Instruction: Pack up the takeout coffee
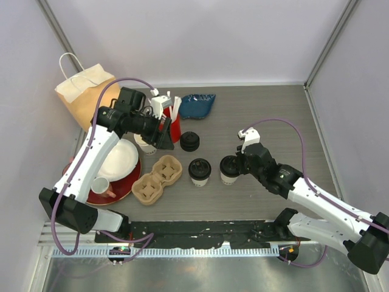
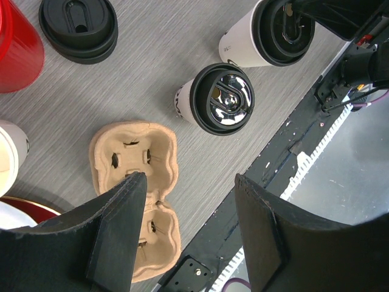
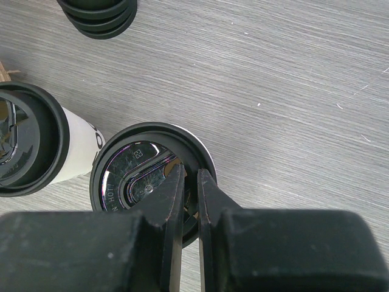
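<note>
Two cream-white paper coffee cups with black sip lids stand mid-table. The left cup (image 1: pixel 199 171) stands free; it also shows in the left wrist view (image 2: pixel 222 99) and the right wrist view (image 3: pixel 30 146). My right gripper (image 1: pixel 238 163) (image 3: pixel 190 173) is shut on the lid rim of the right cup (image 1: pixel 229 170) (image 3: pixel 134 176) (image 2: pixel 273 30), one finger inside the rim and one outside. My left gripper (image 1: pixel 163 134) (image 2: pixel 191 179) is open and empty, hovering above the brown pulp cup carrier (image 1: pixel 158 178) (image 2: pixel 164 158).
A stack of black lids (image 1: pixel 189 141) (image 2: pixel 79 27) (image 3: pixel 100 12) lies behind the cups. A red cup of white sticks (image 1: pixel 173 125) (image 2: pixel 15 48), an unlidded white cup (image 1: pixel 144 145), a blue dish (image 1: pixel 197 104), a paper bag (image 1: pixel 85 91) and a red plate (image 1: pixel 121 185) holding a bowl and mug stand at the left.
</note>
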Available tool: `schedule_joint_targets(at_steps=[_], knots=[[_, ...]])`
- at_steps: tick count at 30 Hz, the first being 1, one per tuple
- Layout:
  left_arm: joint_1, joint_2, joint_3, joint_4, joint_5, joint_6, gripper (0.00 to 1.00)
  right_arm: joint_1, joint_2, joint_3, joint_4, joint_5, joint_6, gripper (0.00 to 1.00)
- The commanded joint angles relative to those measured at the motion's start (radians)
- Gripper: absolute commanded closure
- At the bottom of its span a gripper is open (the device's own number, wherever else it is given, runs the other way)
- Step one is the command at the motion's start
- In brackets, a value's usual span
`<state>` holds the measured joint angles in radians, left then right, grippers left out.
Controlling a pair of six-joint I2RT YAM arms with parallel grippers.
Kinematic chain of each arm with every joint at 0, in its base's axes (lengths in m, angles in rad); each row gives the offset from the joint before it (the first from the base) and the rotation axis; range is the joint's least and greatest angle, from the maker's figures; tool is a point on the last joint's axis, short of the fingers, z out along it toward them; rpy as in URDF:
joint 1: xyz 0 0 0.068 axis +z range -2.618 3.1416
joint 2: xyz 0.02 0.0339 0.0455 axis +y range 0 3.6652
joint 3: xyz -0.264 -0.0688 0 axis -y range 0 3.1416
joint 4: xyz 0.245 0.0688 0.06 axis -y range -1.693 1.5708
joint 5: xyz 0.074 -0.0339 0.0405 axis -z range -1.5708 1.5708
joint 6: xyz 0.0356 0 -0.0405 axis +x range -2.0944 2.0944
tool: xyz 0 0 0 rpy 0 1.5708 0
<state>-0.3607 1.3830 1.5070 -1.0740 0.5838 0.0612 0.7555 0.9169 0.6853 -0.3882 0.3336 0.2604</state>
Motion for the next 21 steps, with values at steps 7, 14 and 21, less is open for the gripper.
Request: schedule_joint_targets(at_steps=[7, 14, 21], knots=[[-0.004, 0.001, 0.039, -0.004, 0.001, 0.012, 0.36, 0.001, 0.007, -0.01, 0.048, 0.028, -0.004, 0.99], [-0.004, 0.002, 0.039, -0.006, 0.002, 0.015, 0.36, 0.002, 0.019, -0.024, 0.049, 0.031, -0.009, 0.99], [-0.003, 0.007, 0.039, -0.006, 0.002, 0.014, 0.36, 0.002, 0.008, -0.03, 0.046, 0.01, -0.007, 0.96]])
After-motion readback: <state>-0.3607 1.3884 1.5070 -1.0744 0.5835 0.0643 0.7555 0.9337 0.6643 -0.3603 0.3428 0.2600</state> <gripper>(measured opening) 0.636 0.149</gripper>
